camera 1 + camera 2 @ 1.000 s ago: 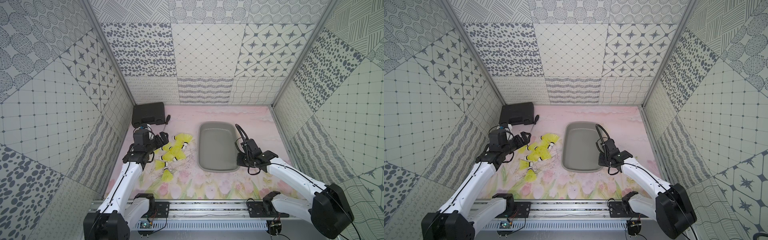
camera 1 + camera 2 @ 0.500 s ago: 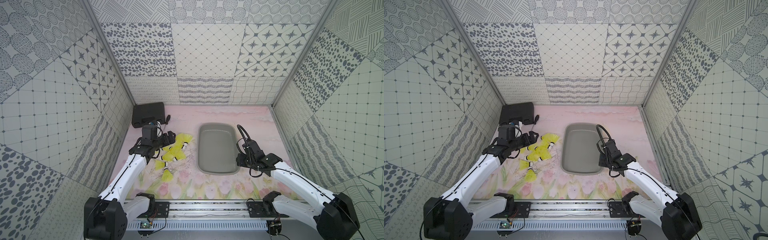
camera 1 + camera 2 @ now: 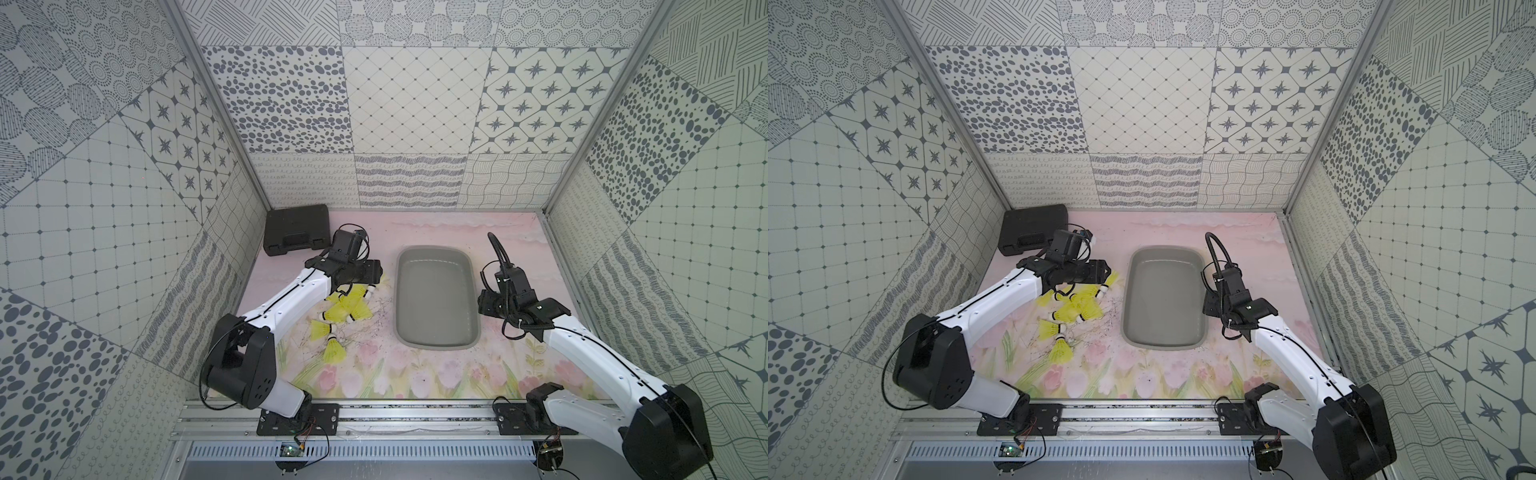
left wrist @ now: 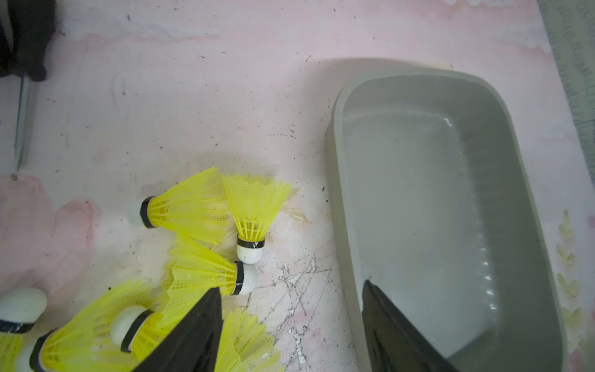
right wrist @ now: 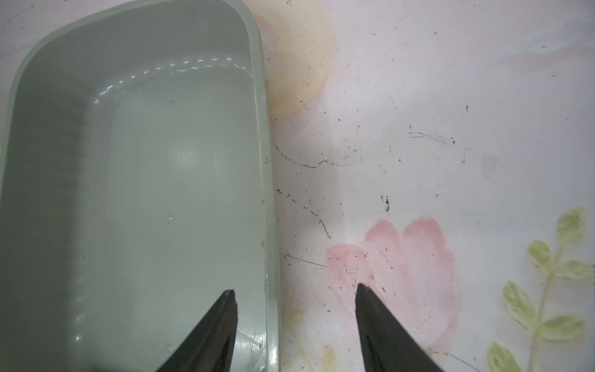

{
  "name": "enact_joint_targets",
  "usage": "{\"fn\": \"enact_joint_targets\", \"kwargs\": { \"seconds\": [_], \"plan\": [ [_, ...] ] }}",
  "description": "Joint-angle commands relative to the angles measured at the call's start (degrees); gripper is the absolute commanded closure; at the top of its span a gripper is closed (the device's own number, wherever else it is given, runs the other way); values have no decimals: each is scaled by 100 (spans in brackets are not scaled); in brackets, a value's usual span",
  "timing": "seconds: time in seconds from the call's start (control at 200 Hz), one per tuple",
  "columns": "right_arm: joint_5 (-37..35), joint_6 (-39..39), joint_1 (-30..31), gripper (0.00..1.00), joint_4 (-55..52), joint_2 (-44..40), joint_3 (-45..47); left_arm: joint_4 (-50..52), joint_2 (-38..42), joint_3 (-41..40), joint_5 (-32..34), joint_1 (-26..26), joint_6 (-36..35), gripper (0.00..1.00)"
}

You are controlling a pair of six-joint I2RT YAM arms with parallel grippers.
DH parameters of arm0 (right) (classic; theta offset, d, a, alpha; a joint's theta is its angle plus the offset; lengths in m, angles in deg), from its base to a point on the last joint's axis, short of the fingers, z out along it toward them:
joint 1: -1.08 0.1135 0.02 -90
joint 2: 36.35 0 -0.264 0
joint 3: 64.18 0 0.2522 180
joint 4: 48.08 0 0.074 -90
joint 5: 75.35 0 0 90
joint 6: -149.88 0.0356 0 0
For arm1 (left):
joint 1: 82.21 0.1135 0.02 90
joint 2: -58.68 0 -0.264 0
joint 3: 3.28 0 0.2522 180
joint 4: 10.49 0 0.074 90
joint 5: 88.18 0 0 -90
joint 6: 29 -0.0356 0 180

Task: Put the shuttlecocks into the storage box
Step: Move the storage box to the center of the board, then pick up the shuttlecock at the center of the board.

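the shuttlecocks lie heaped on the bench just beside the empty storage box, skirts overlapping, so a pinch could crush a skirt, lift two at once or flick a neighbour away. the left arm reaches low over the heap's far end, its jaws parted and empty. the right arm hovers at the box's other side, jaws parted and empty astride its wall, where a drop would knock it.

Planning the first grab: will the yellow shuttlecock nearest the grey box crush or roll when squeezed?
That shuttlecock probably weighs little: its skirt is thin open mesh, which likely flexes under a squeeze; the white tip looks firmer. Lying on its side, the cone would probably roll in a curve if nudged.
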Motion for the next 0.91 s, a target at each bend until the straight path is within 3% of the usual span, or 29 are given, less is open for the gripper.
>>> {"fn": "enact_joint_targets", "kwargs": {
  "seconds": [0.0,0.19,0.46,0.9],
  "plan": [
    [241,-243,-78,36,410,80,-188,543,-793,609,187,-166,-703,36],
    [284,-186,-125,35,414,135,-197,947,-1482,1038,703,-268,-788,38],
    [355,-138,-167,32,525,253,-111,734,-1803,1060,926,-276,-948,29],
    [480,-48,-185,30,603,379,-121,517,-2355,1313,1354,-276,-932,27]
  ]
}}
